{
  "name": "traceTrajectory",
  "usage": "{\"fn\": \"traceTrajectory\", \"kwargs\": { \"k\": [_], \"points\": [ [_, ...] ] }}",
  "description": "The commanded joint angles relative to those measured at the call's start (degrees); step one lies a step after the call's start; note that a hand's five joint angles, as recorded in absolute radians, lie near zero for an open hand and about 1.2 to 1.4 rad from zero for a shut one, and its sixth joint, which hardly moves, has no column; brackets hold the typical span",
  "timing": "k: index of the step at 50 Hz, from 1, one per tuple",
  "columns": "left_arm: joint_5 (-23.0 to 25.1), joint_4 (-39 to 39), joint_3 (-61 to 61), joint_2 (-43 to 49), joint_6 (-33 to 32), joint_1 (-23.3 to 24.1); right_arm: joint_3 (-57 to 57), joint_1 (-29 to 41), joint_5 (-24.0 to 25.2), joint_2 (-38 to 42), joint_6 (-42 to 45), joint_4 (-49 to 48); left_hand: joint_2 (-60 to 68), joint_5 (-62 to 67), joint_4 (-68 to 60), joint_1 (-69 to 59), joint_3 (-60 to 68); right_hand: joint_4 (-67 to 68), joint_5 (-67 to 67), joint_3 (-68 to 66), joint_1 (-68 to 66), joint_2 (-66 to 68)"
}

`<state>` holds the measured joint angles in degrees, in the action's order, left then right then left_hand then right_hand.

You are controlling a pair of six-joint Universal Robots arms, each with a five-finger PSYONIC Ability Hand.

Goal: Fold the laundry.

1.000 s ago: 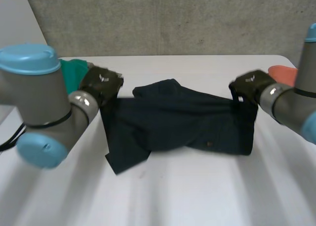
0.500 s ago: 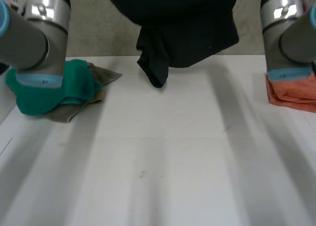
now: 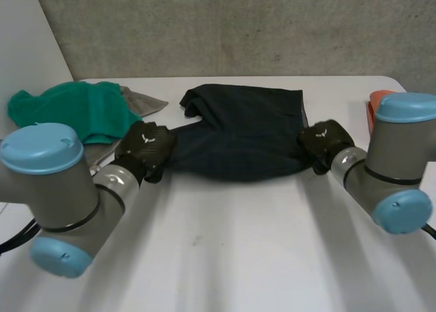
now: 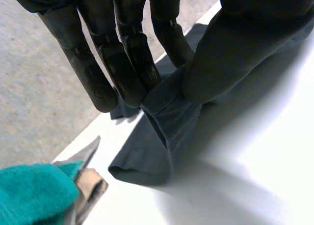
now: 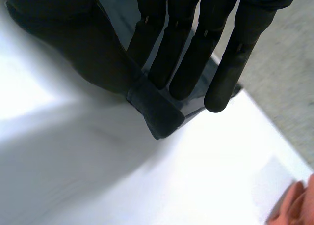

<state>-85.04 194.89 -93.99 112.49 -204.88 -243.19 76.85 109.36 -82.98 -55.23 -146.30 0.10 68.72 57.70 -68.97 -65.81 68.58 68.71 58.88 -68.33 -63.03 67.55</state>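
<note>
A dark navy garment [image 3: 238,131] lies partly on the white table [image 3: 225,257] in the head view, between both arms. My left hand [image 3: 144,147] is at its near left corner, pinching the cloth [image 4: 167,112] between thumb and straight fingers [image 4: 127,63]. My right hand [image 3: 320,140] is at the near right corner, where the thumb and fingers [image 5: 181,63] pinch a folded edge [image 5: 157,109]. The garment's far side shows a bunched fold at the far left [image 3: 194,101].
A green cloth [image 3: 71,107] lies on a tan one [image 3: 139,101] at the far left of the table, also beside my left hand [image 4: 34,195]. An orange cloth [image 3: 378,101] sits behind my right arm, at the table's right edge [image 5: 294,205].
Half a second ago both hands held the garment high in the air. They have come down toward me and laid only its far part on the table, still gripping its near corners.
</note>
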Motion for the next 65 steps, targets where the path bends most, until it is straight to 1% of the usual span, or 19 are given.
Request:
{"fn": "traceTrajectory", "kwargs": {
  "k": [1,2,5,7,10,13,17,24,27,32,33,36,37,40,41,45,52,59,65],
  "points": [
    [1.5,-16.1,-4.1,-8.2,-1.6,0.3,6.5,-1.8,1.8,-9.1,2.3,13.0,11.3,12.3,-11.0,-14.2,11.4,11.3,11.1,-11.7,-17.0,12.4],
    [1.8,-22.0,-4.8,-11.0,-3.0,0.5,8.4,-2.3,1.8,-12.2,4.7,17.6,11.3,12.3,-11.0,-14.2,11.4,11.3,11.1,-11.7,-17.0,12.4],
    [2.1,-31.2,-5.5,-16.1,-5.7,1.5,11.9,-3.4,2.1,-18.0,10.7,26.9,11.3,12.3,-11.0,-14.2,11.4,11.3,11.1,-11.7,-17.0,12.4],
    [1.7,-39.5,-5.7,-20.9,-8.0,2.4,15.9,-4.9,2.9,-23.5,17.5,34.3,11.3,12.3,-11.0,-14.2,11.4,11.3,11.1,-11.7,-17.0,12.4],
    [2.0,-46.9,-5.8,-25.3,-9.4,3.1,18.9,-6.3,6.7,-29.5,24.3,33.5,11.3,12.3,-11.0,-14.2,11.4,11.3,11.1,-11.7,-17.0,12.4],
    [1.7,-47.0,-6.0,-25.3,-9.4,3.3,20.4,-7.3,8.4,-30.1,24.5,31.7,11.3,12.3,-11.0,-14.2,11.4,11.3,11.1,-11.7,-17.0,12.4],
    [0.6,-43.7,-5.6,-19.9,-10.1,3.0,21.8,-8.1,8.8,-25.3,23.2,30.0,11.3,12.3,-11.0,-14.2,11.4,11.3,11.1,-11.7,-17.0,12.4],
    [-3.3,-34.1,2.4,-2.8,-12.4,2.3,15.3,-5.6,3.1,-13.1,20.5,26.0,11.3,12.3,-11.0,-14.2,11.4,11.3,11.1,-11.7,-17.0,12.4],
    [-4.4,-28.8,11.0,3.8,-13.8,2.0,8.0,-3.1,0.1,-8.6,16.2,21.6,11.3,12.3,-11.0,-14.2,11.4,11.3,11.1,-11.7,-17.0,12.4],
    [-4.5,-18.6,28.0,7.4,-13.6,0.2,-8.7,0.1,-2.3,-5.3,9.6,16.0,11.3,12.3,-11.0,-14.2,11.4,11.3,11.1,-11.7,-17.0,12.4],
    [-3.8,-13.8,33.7,7.9,-12.9,-0.6,-15.2,1.0,-2.6,-4.8,6.8,13.4,11.3,12.3,-11.0,-14.2,11.4,11.3,11.1,-11.7,-17.0,12.4],
    [-3.4,-4.4,41.1,8.3,-11.1,-1.8,-24.2,1.6,-3.1,-4.4,2.1,7.0,11.3,12.3,-11.0,-14.2,11.4,11.3,11.1,-11.7,-17.0,12.4],
    [-3.2,2.5,44.2,8.2,-9.2,-2.5,-28.6,1.8,-3.8,-4.5,-1.3,1.5,11.3,12.3,-11.0,-14.2,11.4,11.3,11.1,-11.7,-17.0,12.4],
    [-3.3,13.1,47.9,8.1,-5.8,-3.3,-32.0,1.7,-4.7,-4.9,-5.6,-8.8,11.3,12.3,-11.0,-14.2,11.4,11.3,11.1,-11.7,-17.0,12.4],
    [-3.3,18.2,49.4,8.1,-3.5,-3.8,-32.5,1.6,-5.9,-5.4,-7.5,-16.3,11.3,12.3,-11.0,-14.2,11.4,11.3,11.1,-11.7,-17.0,12.4],
    [-2.6,18.0,51.5,7.9,-0.6,-4.5,-32.8,1.3,-6.4,-4.8,-7.9,-27.8,11.3,12.3,-11.0,-14.2,11.4,11.3,11.1,-11.7,-17.0,12.4],
    [-2.8,12.0,48.1,6.6,0.3,-5.0,-34.8,2.2,-3.3,0.1,-7.9,-22.6,11.3,12.3,-11.0,-14.2,11.4,11.3,11.1,-11.7,-17.0,12.4],
    [-2.8,11.9,35.6,5.1,1.0,-5.1,-33.9,2.3,-2.0,5.7,-7.7,-20.9,11.3,12.3,-11.0,-14.2,11.4,11.3,11.1,-11.7,-17.0,12.4],
    [-2.6,11.2,23.4,7.5,0.6,-3.6,-28.1,2.3,-0.7,11.0,-5.1,-16.8,11.3,12.3,-11.0,-14.2,11.4,11.3,11.1,-11.7,-17.0,12.4]
  ]
}}
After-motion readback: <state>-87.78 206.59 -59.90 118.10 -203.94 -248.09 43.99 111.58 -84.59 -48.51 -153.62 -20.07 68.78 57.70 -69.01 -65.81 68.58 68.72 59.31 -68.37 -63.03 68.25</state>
